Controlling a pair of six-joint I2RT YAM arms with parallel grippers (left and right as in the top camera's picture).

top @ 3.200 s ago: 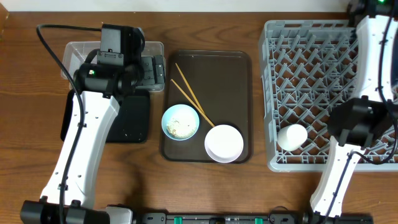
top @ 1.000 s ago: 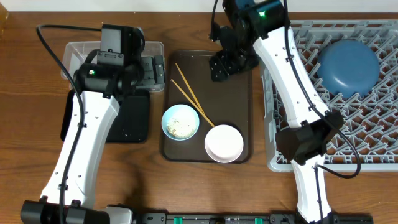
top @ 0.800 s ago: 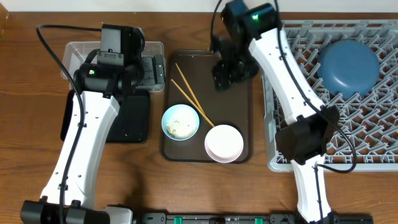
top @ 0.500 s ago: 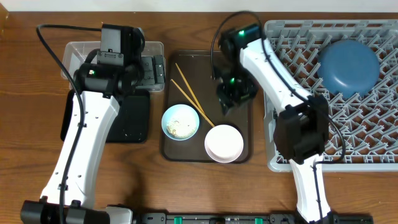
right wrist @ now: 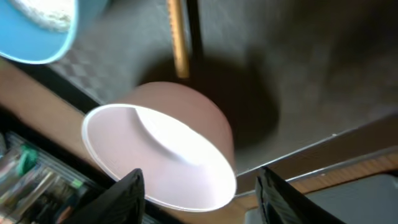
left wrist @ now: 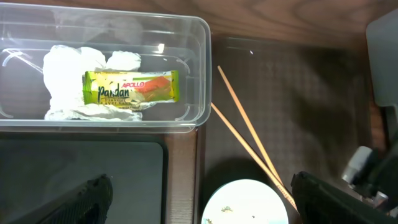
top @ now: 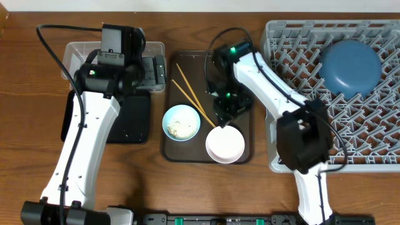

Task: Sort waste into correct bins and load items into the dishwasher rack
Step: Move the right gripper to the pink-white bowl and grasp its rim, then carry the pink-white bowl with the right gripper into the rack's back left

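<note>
right hand point(top: 226, 107), half open, hovers just above the white bowl point(top: 225, 144).

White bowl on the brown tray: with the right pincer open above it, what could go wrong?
1. The chopsticks end right beside the white bowl, so the right pincer may knock them.
2. A grip on the smooth rim could slip and drop the bowl.

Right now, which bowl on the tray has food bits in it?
The light blue bowl: rice bits lie inside it, while the white bowl looks clean.
</note>
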